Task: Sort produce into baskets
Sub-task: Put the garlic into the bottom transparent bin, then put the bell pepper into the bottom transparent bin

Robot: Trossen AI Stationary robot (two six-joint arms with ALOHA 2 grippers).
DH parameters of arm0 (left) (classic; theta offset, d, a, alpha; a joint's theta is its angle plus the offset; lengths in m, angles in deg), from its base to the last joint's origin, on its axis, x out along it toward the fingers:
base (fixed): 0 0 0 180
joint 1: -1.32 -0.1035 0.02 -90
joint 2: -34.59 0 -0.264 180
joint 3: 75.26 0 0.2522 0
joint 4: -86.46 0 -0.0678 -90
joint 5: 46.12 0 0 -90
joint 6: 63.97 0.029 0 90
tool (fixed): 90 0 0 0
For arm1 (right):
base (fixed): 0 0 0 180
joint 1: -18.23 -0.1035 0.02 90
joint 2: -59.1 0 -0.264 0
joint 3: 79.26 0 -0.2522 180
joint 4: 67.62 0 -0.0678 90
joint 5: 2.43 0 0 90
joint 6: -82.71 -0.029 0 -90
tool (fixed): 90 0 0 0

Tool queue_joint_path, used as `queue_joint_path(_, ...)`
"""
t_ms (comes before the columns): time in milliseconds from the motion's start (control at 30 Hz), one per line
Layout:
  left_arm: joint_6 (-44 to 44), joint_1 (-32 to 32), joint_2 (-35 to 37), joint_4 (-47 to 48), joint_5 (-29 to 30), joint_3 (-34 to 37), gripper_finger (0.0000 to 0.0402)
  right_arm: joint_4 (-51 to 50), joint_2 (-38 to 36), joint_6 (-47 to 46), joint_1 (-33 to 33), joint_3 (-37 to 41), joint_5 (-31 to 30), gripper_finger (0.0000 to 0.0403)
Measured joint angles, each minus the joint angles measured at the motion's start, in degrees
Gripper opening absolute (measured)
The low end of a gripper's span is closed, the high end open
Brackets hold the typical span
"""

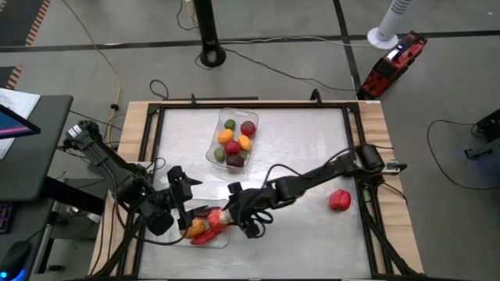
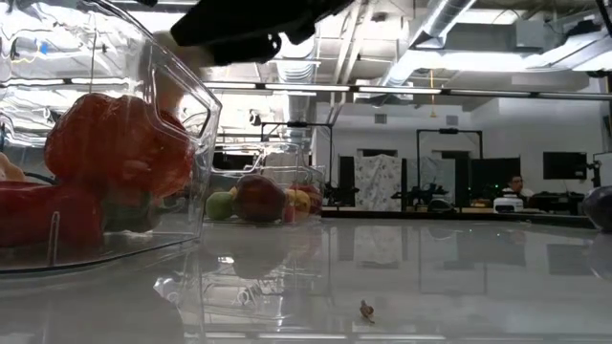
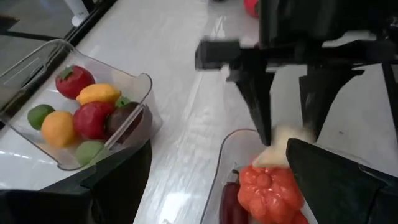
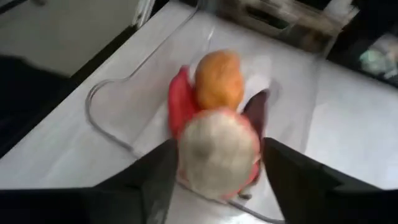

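The near clear basket [image 1: 223, 240] holds an orange-red pepper [image 3: 270, 190], a dark red chili [image 3: 231, 202], an orange piece [image 4: 217, 79] and a dark purple piece [image 4: 256, 112]. My right gripper [image 1: 230, 211] is over this basket, opening around a pale round piece [image 4: 217, 152]. My left gripper [image 1: 183, 204] is wide open at the basket's left side, empty. The far clear basket [image 1: 251, 117] holds several red, orange, yellow, green and purple pieces. A red piece [image 1: 339, 200] lies loose on the table to the right. My right gripper has the pale round piece between its two opening fingers [image 3: 261, 112]. The fingers slant down from the right. The piece sits just over the orange-red pepper in the near basket; whether it rests on the pepper I cannot tell.
The two baskets stand apart, the far one [image 3: 143, 81] toward the table's middle back, the near one [image 3: 221, 155] at the front edge. Bare table lies between them and to the right, around the loose red piece. A raised dark frame [image 1: 359, 156] borders the table.
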Motion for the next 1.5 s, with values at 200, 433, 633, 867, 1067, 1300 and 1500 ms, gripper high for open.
queue_joint_path(200,0.4,0.0,0.0,0.5,0.1,0.0,0.0359,-13.2,0.7,-3.7,1.0,-4.6,2.0,0.0338)
queue_joint_path(433,-1.6,0.0,0.0,1.1,-0.9,0.0,0.0359,-45.9,-6.6,-15.5,-4.0,-3.7,-5.7,0.0351)
queue_joint_path(633,-1.6,0.0,0.0,1.1,-1.6,0.0,0.0359,-60.5,-14.0,-32.8,-12.7,5.4,-7.4,0.0327)
queue_joint_path(867,-2.3,0.0,0.0,1.1,-2.1,0.0,0.0359,-68.3,-22.4,-52.1,-19.9,18.8,-8.5,0.0344)
queue_joint_path(1067,-2.9,0.0,0.0,1.1,-3.1,0.0,0.0359,-71.6,-25.3,-58.0,-22.5,23.0,-1.7,0.0390)
queue_joint_path(1300,-2.8,0.0,0.0,1.1,-3.2,0.0,0.0359,-77.9,-21.8,-54.7,-26.2,23.0,-2.2,0.0391)
queue_joint_path(1500,-2.9,0.0,0.0,1.1,-3.6,0.0,0.0359,-82.6,-17.4,-49.7,-31.2,23.0,-4.2,0.0379)
